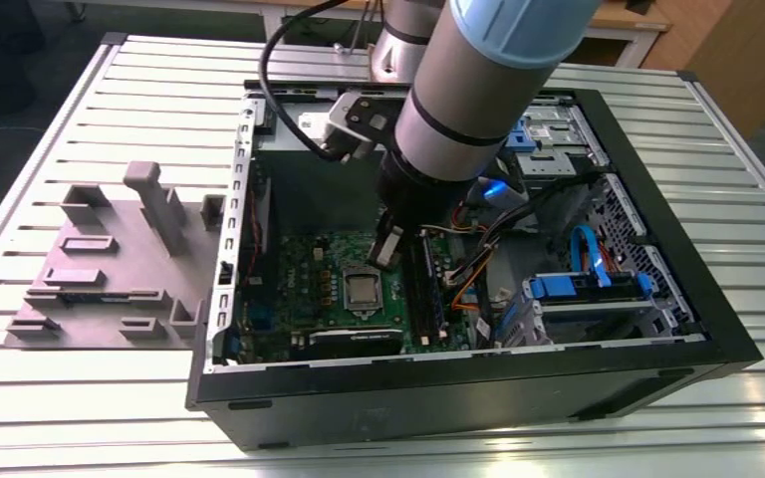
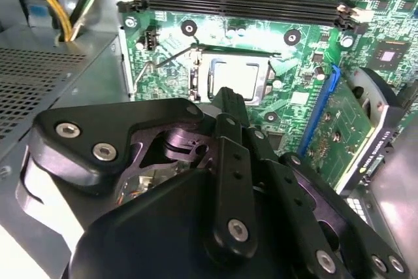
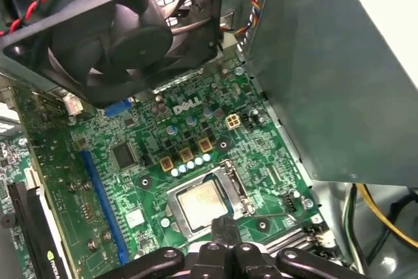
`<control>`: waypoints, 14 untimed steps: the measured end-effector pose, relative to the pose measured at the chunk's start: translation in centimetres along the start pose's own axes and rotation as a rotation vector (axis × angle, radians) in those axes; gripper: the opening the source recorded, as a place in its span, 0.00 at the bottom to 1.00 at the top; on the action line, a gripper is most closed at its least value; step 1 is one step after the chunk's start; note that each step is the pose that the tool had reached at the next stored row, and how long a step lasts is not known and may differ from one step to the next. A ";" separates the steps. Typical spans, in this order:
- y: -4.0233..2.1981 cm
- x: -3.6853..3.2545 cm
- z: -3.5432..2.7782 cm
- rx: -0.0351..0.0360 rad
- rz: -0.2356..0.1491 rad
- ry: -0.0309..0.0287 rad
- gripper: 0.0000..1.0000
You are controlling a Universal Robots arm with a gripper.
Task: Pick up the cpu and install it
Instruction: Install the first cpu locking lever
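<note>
Here the cpu point(image 3: 204, 204) lies flat, metal top up, in its socket; gripper point(image 3: 224, 230) shut, holding nothing.

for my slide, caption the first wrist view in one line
Gripper poised just above the cpu seated in the motherboard socket, case fan beyond.

The arm point(image 1: 482, 90) comes down steeply from the top of the exterior view, its thick grey tube with a pale blue band narrowing to a dark wrist. A black cable loops beside it. Below the wrist the gripper point(image 1: 385, 249) points straight down. In both wrist views its black linkage bars run together to a narrow tip point(image 2: 228, 99), fingers drawn close together.
</note>
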State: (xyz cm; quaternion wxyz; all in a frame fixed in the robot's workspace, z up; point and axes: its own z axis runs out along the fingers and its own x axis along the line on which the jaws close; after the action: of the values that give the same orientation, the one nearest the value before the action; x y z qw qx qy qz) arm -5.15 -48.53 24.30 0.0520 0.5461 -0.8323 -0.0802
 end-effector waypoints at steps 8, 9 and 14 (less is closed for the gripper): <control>0.08 0.11 0.17 -0.0001 0.000 -0.0005 0.10; 0.11 0.11 0.04 -0.0001 0.000 -0.0006 0.10; 0.24 0.09 -0.63 -0.0019 0.000 -0.0047 0.10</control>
State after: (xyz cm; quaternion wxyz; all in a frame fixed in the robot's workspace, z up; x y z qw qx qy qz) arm -5.30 -48.57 24.97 0.0506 0.5460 -0.8322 -0.0823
